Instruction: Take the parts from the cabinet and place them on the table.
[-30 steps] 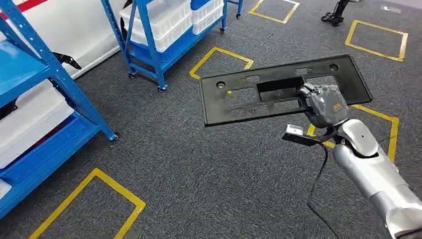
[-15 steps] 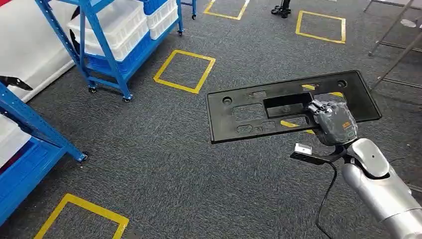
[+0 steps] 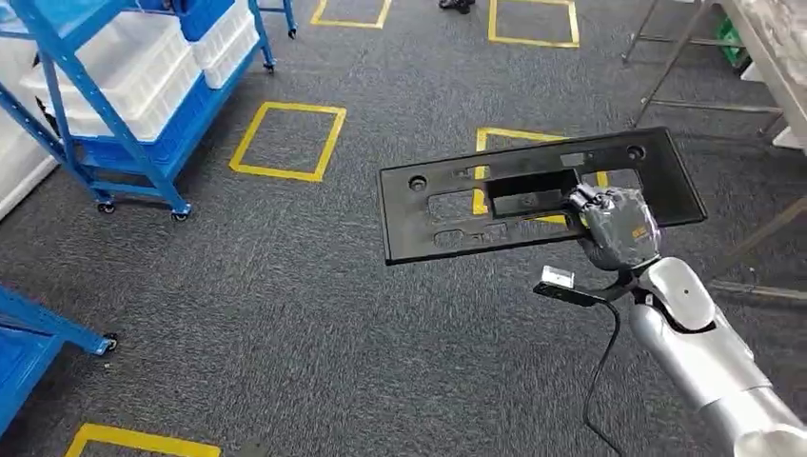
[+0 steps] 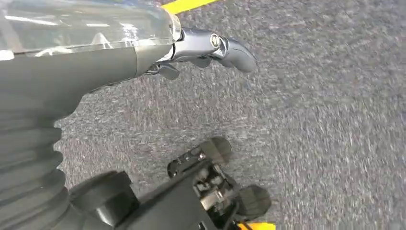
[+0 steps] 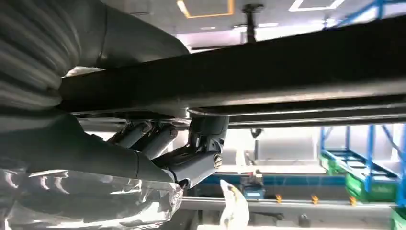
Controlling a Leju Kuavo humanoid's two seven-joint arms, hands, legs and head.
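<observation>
From where I stand, the job looks about half done. The right robot hand (image 3: 619, 228) is clamped on a long black plastic panel (image 3: 447, 205), gripping it at the edge of the rectangular cut-out near its middle. The panel sits roughly flat in the air above the grey carpet (image 3: 285, 305), clear of everything, with one of the yellow floor squares (image 3: 287, 141) showing through its cut-outs. In the right wrist view the fingers (image 5: 158, 139) wrap under the panel's dark edge and look firmly set.

The left robot hand (image 4: 210, 48) hangs down over the carpet with nothing in it, its fingers loosely apart.

The blue shelving (image 3: 105, 95) with its white bins (image 3: 152, 67) stands well away from the panel, so I judge the pick from the cabinet is finished for this part. A pale tabletop (image 3: 776, 48) edge shows at the far corner, with its metal legs beneath. What is left, I'd say, is to close the distance and set the panel down there.
</observation>
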